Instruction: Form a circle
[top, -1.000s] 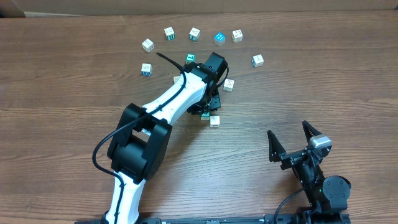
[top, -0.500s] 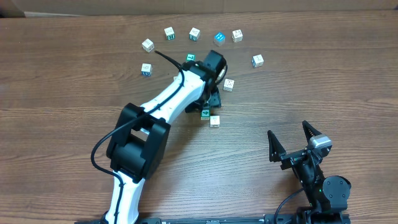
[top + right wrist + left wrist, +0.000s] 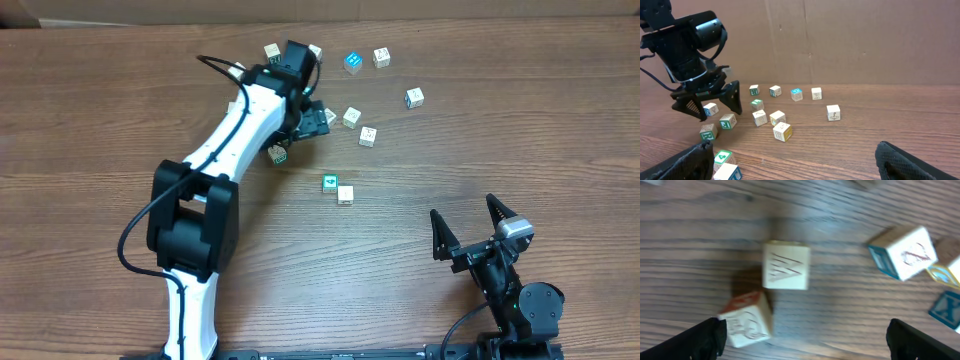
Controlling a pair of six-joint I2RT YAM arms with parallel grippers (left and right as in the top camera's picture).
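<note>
Loosely scattered, the cubes lie over the far middle of the table in a broken arc, not a closed ring. A few sit along the far edge, a teal-topped cube among them. Others lie nearer the middle, and a teal cube touches a white cube on the side nearest the robot.

The left arm reaches diagonally from the near left edge out over the group. It has white links, black joints and a black cable looping off it. The left gripper hangs low over the cubes, pointing down. Its fingers are spread wide with nothing between them. A pale cube printed with slanted lines sits just ahead of them, and a red-topped cube lies just beside one fingertip.

The right gripper sits at the near right, well apart from the cubes, with its jaws spread and empty.

The tabletop is brown with a wood grain, and a plain cardboard wall stands behind it. The cubes are small and square-edged, pale with printed marks, some with teal faces.
</note>
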